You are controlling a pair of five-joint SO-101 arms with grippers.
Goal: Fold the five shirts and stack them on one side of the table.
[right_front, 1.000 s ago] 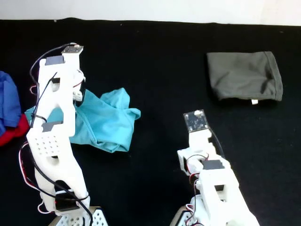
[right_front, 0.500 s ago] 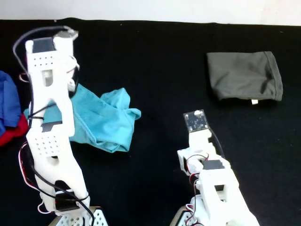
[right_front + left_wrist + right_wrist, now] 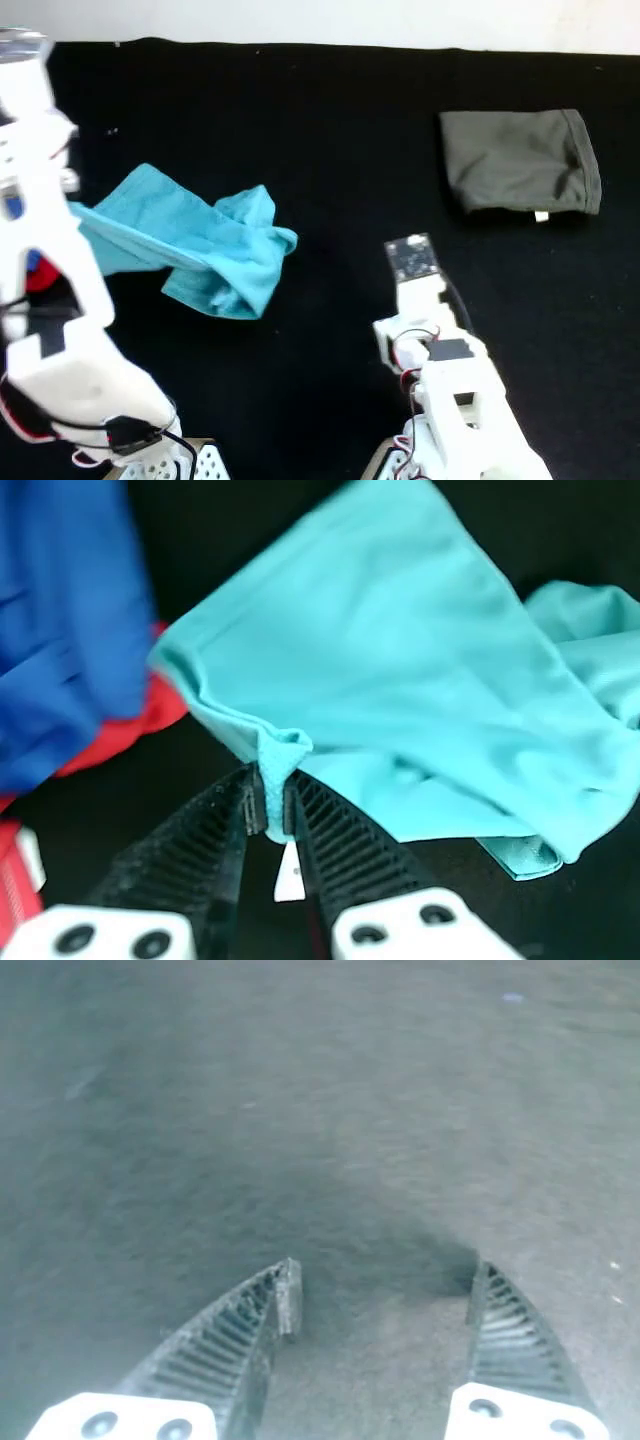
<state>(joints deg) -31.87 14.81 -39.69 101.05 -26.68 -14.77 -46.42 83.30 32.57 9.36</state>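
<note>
Black table, turquoise shirt, grey shirt

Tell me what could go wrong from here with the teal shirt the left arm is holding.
The left jaws pinch just a small fold at the edge of the teal shirt; a tug might slip it free.
Its far end lies bunched on the table, so it may spread crumpled.
The blue shirt and red shirt lie close by and could get dragged.
</note>
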